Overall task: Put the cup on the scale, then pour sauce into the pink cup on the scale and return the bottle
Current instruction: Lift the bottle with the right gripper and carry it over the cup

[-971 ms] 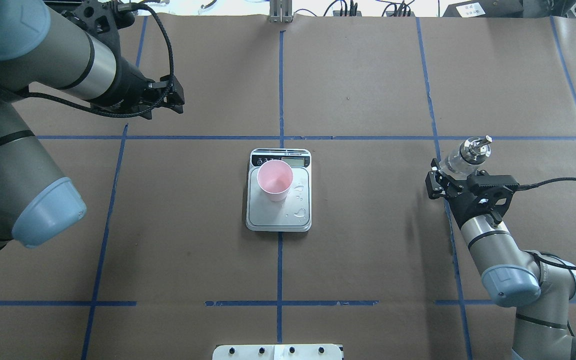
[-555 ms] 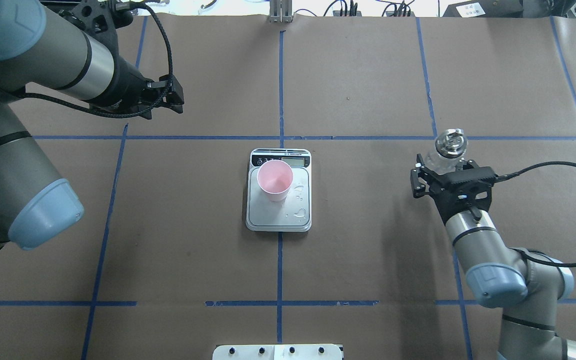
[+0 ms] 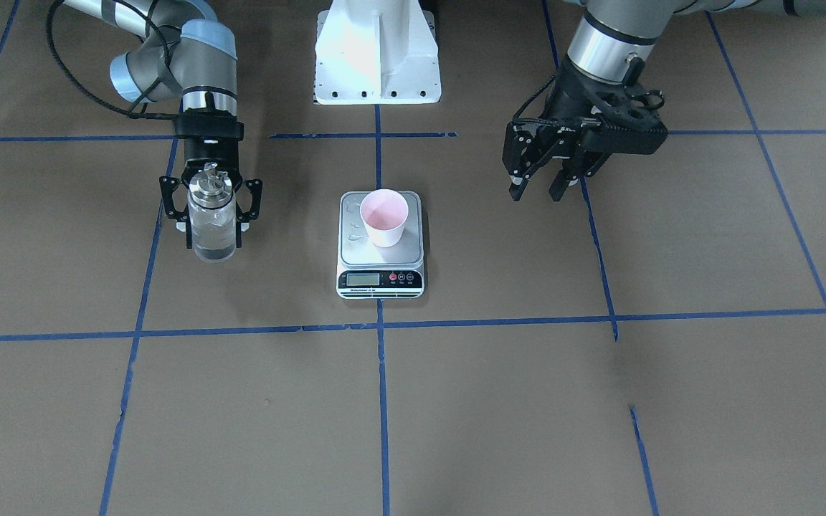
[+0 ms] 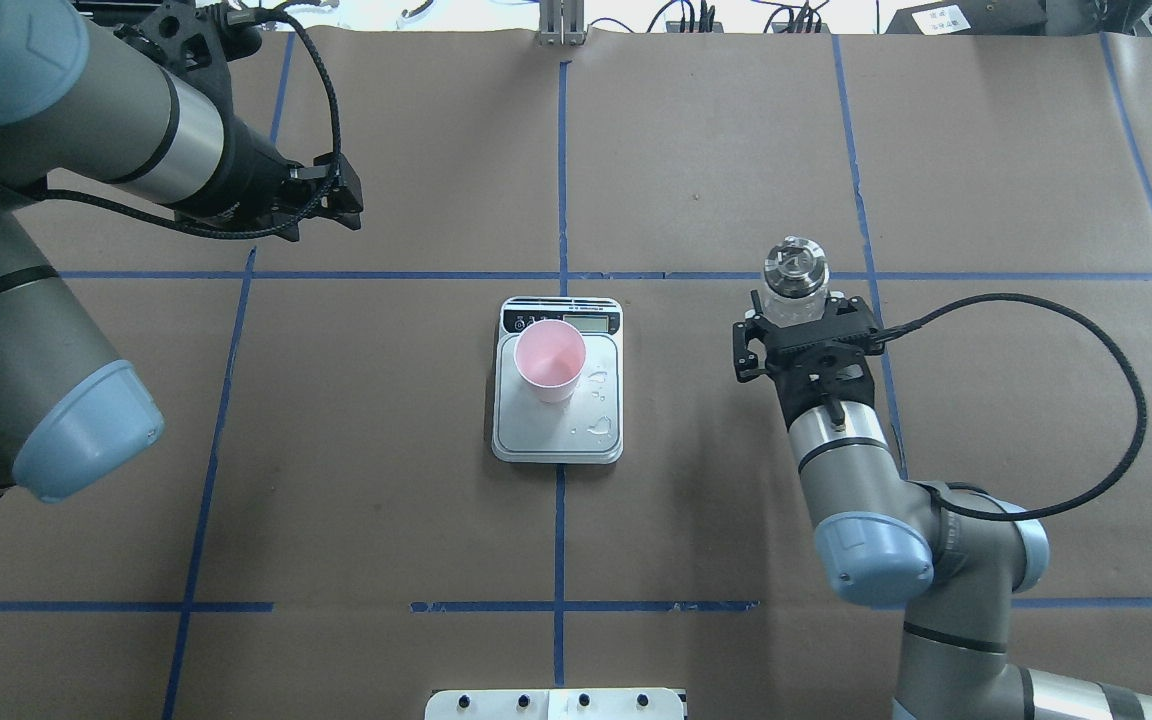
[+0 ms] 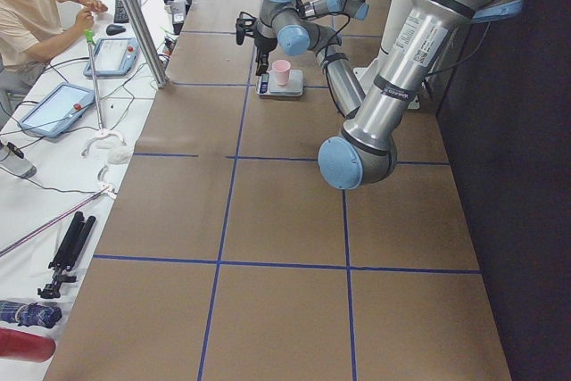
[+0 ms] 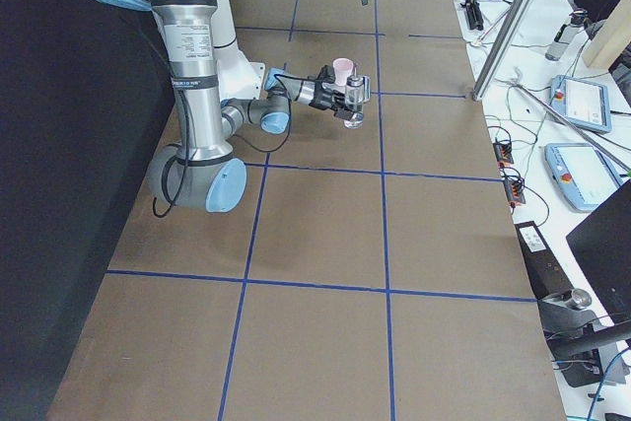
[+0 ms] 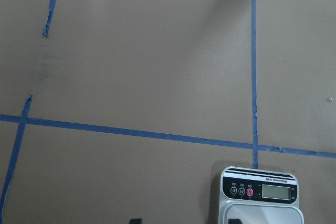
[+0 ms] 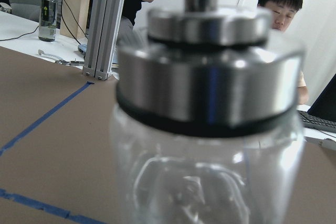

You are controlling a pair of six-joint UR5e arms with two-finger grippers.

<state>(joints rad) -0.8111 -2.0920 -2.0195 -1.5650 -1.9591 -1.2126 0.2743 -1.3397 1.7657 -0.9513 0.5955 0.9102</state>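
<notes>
The pale pink cup [image 4: 549,360] [image 3: 384,215] stands upright on the back part of the scale's silver platform [image 4: 558,430] [image 3: 381,254], with a few clear droplets beside it. My right gripper [image 4: 796,305] [image 3: 212,215] is shut on the glass bottle [image 4: 794,272] [image 3: 212,236], holding it upright above the table to the right of the scale. Clear sauce shows inside the bottle [image 8: 210,140], which fills the right wrist view. My left gripper [image 4: 341,195] [image 3: 536,188] hovers open and empty, far back-left of the scale [image 7: 261,192].
Blue tape lines grid the brown paper table cover. The white robot base [image 3: 377,50] sits at the near edge, and an aluminium post [image 4: 561,25] at the far edge. A seated person [image 5: 27,6] works at a side desk with tablets.
My right arm has carried the bottle leftward toward the scale, and the bottle went from tilted to upright. The left arm has barely shifted.
</notes>
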